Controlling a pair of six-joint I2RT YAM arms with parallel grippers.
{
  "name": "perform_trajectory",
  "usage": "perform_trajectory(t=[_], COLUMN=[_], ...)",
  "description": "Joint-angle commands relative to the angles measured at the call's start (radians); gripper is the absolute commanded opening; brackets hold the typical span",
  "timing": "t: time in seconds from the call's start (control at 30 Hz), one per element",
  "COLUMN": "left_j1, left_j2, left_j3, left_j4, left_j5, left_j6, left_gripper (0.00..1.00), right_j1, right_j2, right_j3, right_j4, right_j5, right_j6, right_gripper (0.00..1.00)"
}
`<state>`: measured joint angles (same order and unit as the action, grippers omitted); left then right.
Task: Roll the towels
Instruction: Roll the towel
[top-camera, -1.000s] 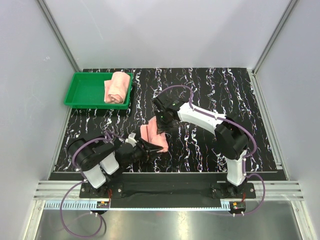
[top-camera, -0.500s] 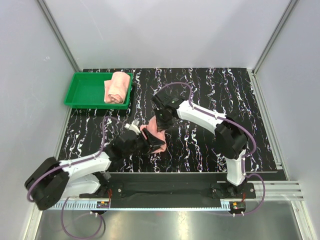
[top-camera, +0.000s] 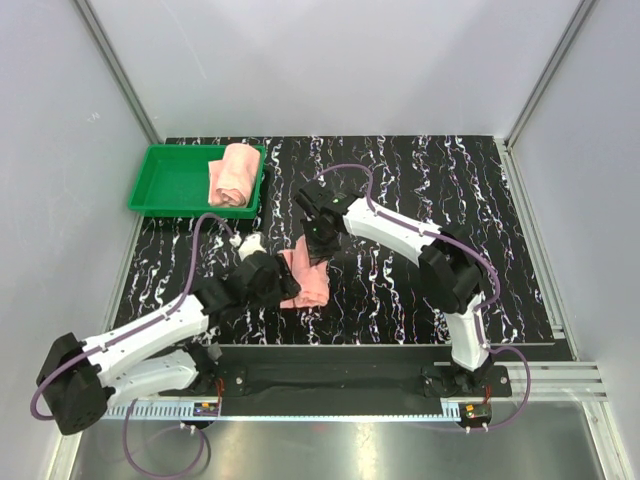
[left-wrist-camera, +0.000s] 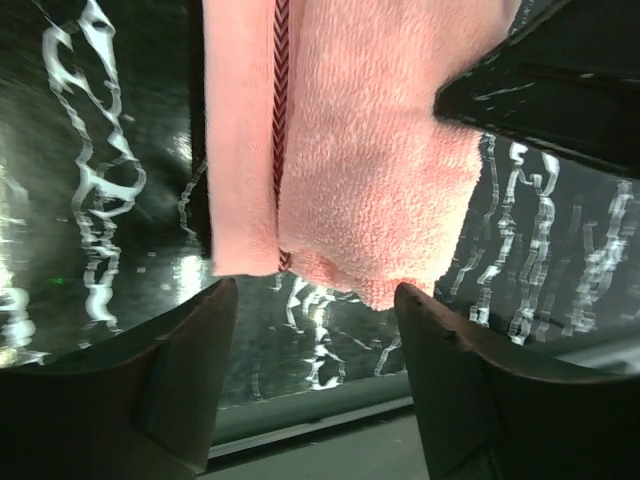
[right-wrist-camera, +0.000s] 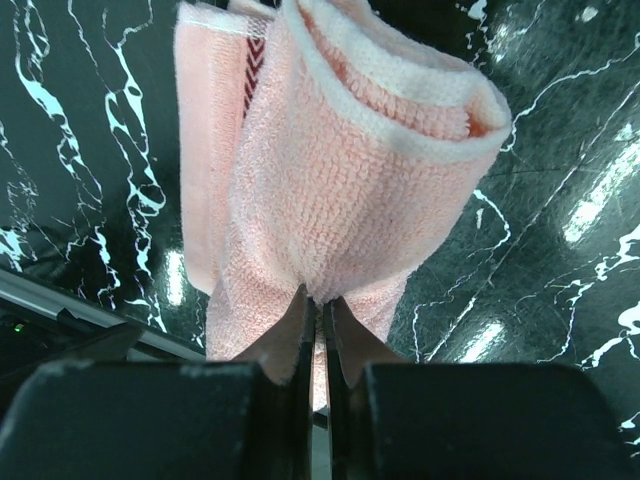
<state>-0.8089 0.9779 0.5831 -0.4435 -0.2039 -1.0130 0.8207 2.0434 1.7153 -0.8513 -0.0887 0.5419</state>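
Note:
One salmon-pink towel (top-camera: 310, 283) lies partly rolled on the black marbled table, near the middle. My right gripper (top-camera: 316, 250) is at its far end, shut on a pinch of the terry cloth (right-wrist-camera: 340, 170), with the fingertips (right-wrist-camera: 320, 305) pressed together on the fold. My left gripper (top-camera: 284, 290) sits at the towel's near left edge. In the left wrist view its fingers (left-wrist-camera: 190, 370) stand wide apart and the towel's edge (left-wrist-camera: 340, 150) hangs just beyond them, with nothing between them. The second towel (top-camera: 232, 175) lies rolled in the green tray (top-camera: 165, 190).
The green tray stands at the table's back left corner. The table's metal front rail (top-camera: 330, 352) runs on the near side of my left gripper. Grey walls enclose the table on three sides. The right arm's black gripper body (left-wrist-camera: 550, 90) shows at the upper right of the left wrist view.
My left arm has stretched out from its folded pose to the towel's near left edge, and its jaws have widened. My right gripper has barely moved, still holding the towel.

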Motion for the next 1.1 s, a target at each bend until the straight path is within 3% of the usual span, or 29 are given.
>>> perform_trajectory(t=[0.0,0.03,0.1,0.17,0.43,0.77,0.93,1.0,1.03,1.07], left_j1=[-0.073,-0.097,-0.182,-0.206,-0.315,-0.328,-0.328,-0.328,-0.328,-0.328], left_j2=[0.008,0.018,0.037,0.057,0.254,0.456,0.505,0.507,0.505,0.501], left_j3=[0.102,0.128,0.145,0.139,0.184,0.256,0.242,0.227,0.224,0.221], left_j4=[-0.123,-0.126,-0.086,-0.045,0.057,0.057,0.065,0.08,0.081,0.083], left_j5=[-0.185,-0.212,-0.268,-0.284,-0.374,-0.416,-0.416,-0.414,-0.413,-0.417], left_j6=[0.073,0.088,0.12,0.142,0.209,0.183,0.162,0.153,0.152,0.151], left_gripper=[0.73,0.77,0.94,0.99,0.99,0.99,0.88,0.7,0.7,0.53], right_j1=[0.017,0.018,0.017,0.017,0.017,0.017,0.017,0.017,0.017,0.017], right_j2=[0.011,0.011,0.008,0.008,-0.008,-0.034,-0.04,-0.045,-0.043,-0.043], right_j3=[0.047,0.047,0.049,0.05,0.053,0.037,0.029,0.029,0.03,0.03], right_j4=[-0.035,-0.035,-0.04,-0.043,-0.054,-0.061,-0.061,-0.061,-0.063,-0.063], right_j5=[0.012,0.012,0.012,0.012,0.006,-0.003,-0.017,-0.023,-0.026,-0.028], right_j6=[-0.011,-0.011,-0.01,-0.011,-0.014,-0.019,-0.019,-0.02,-0.023,-0.023], right_gripper=[0.0,0.0,0.0,0.0,0.0,0.0,0.0,0.0,0.0,0.0])
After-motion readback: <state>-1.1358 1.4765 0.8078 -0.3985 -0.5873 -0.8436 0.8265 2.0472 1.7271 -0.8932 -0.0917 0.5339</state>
